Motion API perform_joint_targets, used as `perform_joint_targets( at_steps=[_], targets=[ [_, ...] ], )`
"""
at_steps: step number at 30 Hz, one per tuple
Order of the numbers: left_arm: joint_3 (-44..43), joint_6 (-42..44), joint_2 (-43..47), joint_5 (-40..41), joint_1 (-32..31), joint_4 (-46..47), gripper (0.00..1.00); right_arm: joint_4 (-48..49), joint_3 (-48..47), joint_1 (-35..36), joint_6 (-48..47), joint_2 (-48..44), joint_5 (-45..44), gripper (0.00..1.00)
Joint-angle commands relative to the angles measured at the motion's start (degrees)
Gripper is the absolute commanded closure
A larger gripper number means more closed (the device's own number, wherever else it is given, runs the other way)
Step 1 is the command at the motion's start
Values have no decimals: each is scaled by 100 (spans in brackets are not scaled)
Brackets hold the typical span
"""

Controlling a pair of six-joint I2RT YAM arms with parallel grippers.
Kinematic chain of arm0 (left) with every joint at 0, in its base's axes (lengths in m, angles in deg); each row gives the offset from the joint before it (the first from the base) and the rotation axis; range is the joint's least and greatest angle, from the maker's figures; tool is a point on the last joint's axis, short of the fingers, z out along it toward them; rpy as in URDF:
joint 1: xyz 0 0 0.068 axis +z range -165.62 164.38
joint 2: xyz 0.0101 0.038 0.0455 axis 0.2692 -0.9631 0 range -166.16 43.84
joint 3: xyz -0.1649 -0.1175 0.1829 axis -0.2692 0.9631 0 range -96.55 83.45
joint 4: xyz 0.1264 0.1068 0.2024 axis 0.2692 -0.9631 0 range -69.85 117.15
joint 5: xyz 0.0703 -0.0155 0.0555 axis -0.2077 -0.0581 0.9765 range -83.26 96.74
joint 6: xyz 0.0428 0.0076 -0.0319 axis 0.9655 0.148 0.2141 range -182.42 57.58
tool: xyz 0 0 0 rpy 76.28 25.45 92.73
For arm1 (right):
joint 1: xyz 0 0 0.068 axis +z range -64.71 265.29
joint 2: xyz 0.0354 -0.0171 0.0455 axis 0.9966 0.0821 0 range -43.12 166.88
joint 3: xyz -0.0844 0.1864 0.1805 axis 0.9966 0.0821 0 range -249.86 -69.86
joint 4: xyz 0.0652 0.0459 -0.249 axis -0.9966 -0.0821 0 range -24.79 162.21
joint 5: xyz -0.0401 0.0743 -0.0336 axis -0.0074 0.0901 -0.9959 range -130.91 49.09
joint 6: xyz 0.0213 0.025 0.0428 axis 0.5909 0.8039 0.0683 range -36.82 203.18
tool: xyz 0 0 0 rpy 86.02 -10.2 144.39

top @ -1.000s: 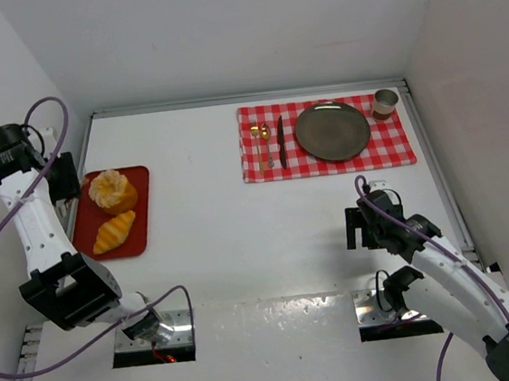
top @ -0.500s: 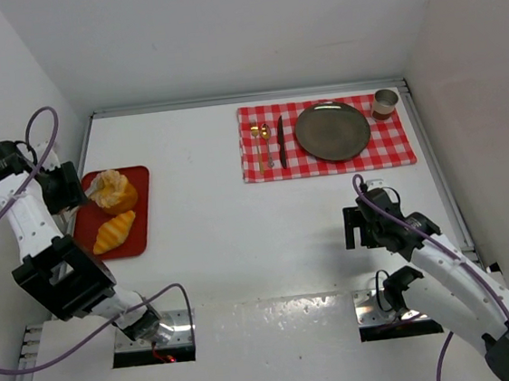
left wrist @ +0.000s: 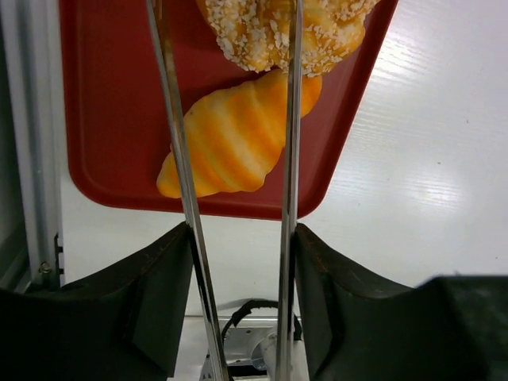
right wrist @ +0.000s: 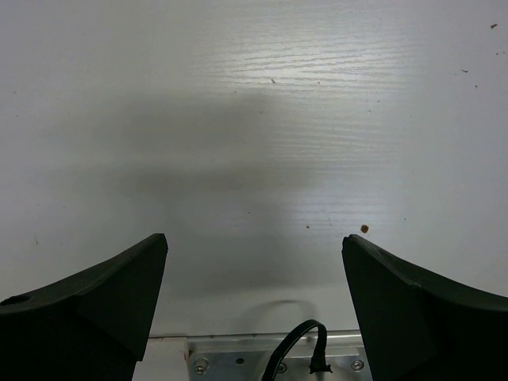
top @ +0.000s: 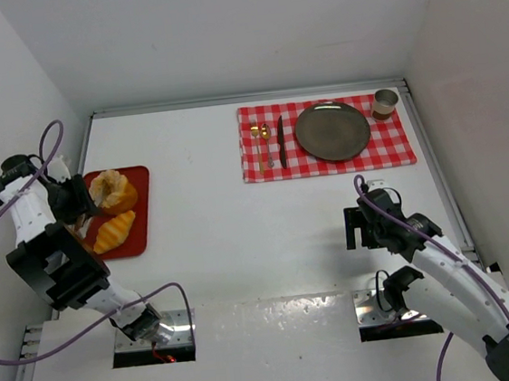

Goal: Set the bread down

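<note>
The round bun [top: 113, 191] and the croissant [top: 114, 232] lie on a red tray [top: 141, 239] at the table's left edge. My left gripper [top: 78, 204] is at the tray's left side, shut on a pair of metal tongs [left wrist: 172, 119]. In the left wrist view the gripper [left wrist: 242, 238] holds the tongs with their arms spread over the croissant [left wrist: 238, 135], their tips reaching either side of the bun [left wrist: 246, 36]; the tips are out of frame. The tray [left wrist: 103, 95] lies under them. My right gripper [top: 357, 228] is open and empty above bare table [right wrist: 254, 262].
A red checked cloth [top: 405, 147] at the back right carries a dark plate [top: 332, 130], a knife [top: 280, 142], gold cutlery [top: 262, 144] and a cup [top: 385, 101]. White walls close in on the left, back and right. A metal rail [left wrist: 32, 159] runs by the tray.
My left gripper has swung nearer and to the right, from beside the tray's far left corner to over its left side by the bun. The right arm has not moved.
</note>
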Motion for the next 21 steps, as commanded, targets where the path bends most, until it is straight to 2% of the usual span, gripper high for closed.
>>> perform_joint_targets(
  at_steps=[1, 4, 6, 9, 18, 21],
  targets=[
    [32, -100, -103, -158, 56, 242, 46, 63, -222, 6, 4, 28, -24, 9],
    [-90, -162, -244, -105, 56, 295, 56, 72, -205, 14, 4, 19, -32, 9],
    [-143, -215, -297, -105, 56, 295, 68, 81, -187, 14, 4, 28, -32, 11],
    [-328, -267, -297, -174, 56, 164, 79, 116, -169, 14, -5, 28, -41, 11],
    [-1987, -320, -305, -368, -296, -688, 83, 379, -275, 6, -31, 309, -76, 11],
    [-2804, -461, -523, -500, -672, -900, 83, 476, -266, 14, -14, 440, -67, 11]
  ],
)
